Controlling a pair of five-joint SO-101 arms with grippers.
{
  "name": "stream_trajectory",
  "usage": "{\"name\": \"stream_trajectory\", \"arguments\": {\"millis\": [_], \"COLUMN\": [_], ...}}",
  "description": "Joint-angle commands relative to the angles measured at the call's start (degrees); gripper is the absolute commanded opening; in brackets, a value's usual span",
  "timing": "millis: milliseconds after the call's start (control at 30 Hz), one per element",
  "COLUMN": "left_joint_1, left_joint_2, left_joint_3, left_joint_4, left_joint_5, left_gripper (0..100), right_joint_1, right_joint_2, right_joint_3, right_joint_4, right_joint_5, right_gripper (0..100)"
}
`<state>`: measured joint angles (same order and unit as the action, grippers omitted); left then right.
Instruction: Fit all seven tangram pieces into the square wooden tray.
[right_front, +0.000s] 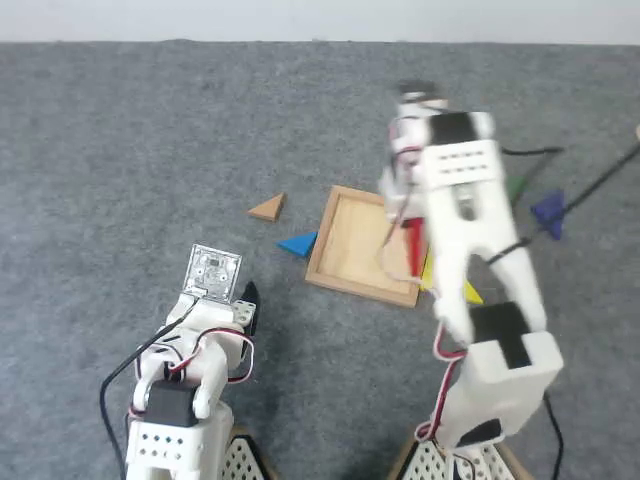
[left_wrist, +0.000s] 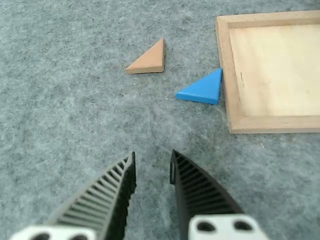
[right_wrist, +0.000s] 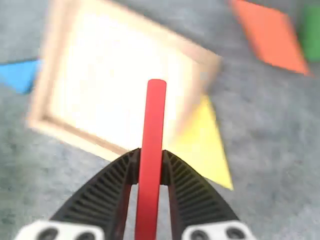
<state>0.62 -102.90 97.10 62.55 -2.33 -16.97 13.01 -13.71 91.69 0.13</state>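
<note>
- Over the tray's (right_front: 350, 250) edge, the right gripper (right_wrist: 150, 155) is clamped on the red piece (right_wrist: 154, 115), not set down yet.
- Tray looks bare, so basically zero placed.
- Blue triangle (left_wrist: 202, 90), brown triangle (left_wrist: 149, 60) and yellow triangle (right_wrist: 202, 145) lie outside.
- Left gripper (left_wrist: 152, 167) hangs over the carpet, narrow gap, empty.

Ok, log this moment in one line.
right tool: shut on red tangram piece at square wooden tray | left tool: open over grey felt

The worktop (left_wrist: 60, 115) is covered in rough, fuzzy cloth. The tray (left_wrist: 226, 70) is made of pale matt wood, the left claw (left_wrist: 152, 162) of ribbed black plastic.
</note>
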Motion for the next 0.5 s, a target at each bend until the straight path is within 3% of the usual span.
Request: {"name": "stream_trajectory", "arguments": {"millis": [0, 167, 300, 467], "left_joint_1": [0.35, 0.35, 0.35, 0.35], "left_joint_2": [-0.79, -0.79, -0.79, -0.79], "left_joint_3": [-0.66, -0.66, -0.66, -0.66], "left_joint_4": [0.18, 0.18, 0.18, 0.18], "left_joint_5": [0.44, 0.44, 0.44, 0.44], "left_gripper": [11, 11, 11, 11], "right_joint_1": [-4.26, -6.9, -9.63, -12.44], "right_joint_2": [-3.91, 0.04, 7.25, 13.49], "right_joint_3": [-2.37, -2.55, -2.73, -2.81], "right_joint_4": [-3.47, -6.2, -8.84, -13.67], "right_joint_5": [-0.79, -9.67, -12.04, -23.3], "right_gripper": [0.7, 0.7, 0.7, 0.9]}}
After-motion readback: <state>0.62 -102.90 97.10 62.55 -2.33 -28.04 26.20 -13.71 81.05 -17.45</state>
